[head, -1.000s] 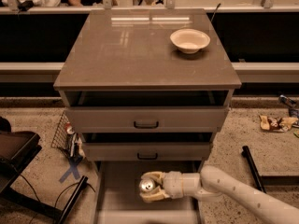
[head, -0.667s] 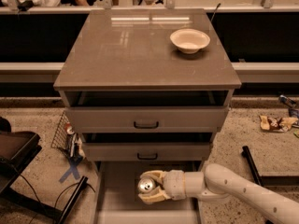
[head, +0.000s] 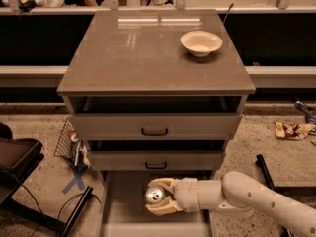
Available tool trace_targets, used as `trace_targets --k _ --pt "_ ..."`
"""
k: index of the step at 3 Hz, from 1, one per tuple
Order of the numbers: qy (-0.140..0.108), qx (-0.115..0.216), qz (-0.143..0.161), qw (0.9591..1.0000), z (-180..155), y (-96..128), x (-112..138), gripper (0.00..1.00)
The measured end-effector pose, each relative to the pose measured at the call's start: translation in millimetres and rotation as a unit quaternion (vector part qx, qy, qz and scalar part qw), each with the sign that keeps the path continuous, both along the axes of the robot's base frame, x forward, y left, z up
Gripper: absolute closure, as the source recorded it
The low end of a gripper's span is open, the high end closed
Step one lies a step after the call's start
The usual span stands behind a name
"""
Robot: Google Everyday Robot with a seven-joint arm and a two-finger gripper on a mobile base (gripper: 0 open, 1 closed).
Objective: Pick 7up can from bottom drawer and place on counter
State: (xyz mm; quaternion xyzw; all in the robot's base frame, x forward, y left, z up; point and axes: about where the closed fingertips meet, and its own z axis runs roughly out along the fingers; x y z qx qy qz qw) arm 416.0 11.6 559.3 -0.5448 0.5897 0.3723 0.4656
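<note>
Gripper (head: 157,197) at bottom centre, fingers clamped around 7up can (head: 154,195), over open bottom drawer (head: 123,209). Counter (head: 138,53) above; white bowl (head: 201,42) upper right.

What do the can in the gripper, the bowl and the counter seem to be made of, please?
The 7up can, clasped by the gripper over the bottom drawer: likely metal, its top shiny silver. The white bowl: matte, perhaps paper or plastic. The counter: glossy grey-brown, probably laminate, since it mirrors the lights.
</note>
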Motion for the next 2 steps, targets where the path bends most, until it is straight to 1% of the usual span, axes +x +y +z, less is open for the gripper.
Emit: trace_targets --k 1,2 --pt "-0.002 0.032 0.005 0.9995 17 -2 10 1.0" --pt "0.004 0.088 -0.026 0.9957 102 -20 39 1.0"
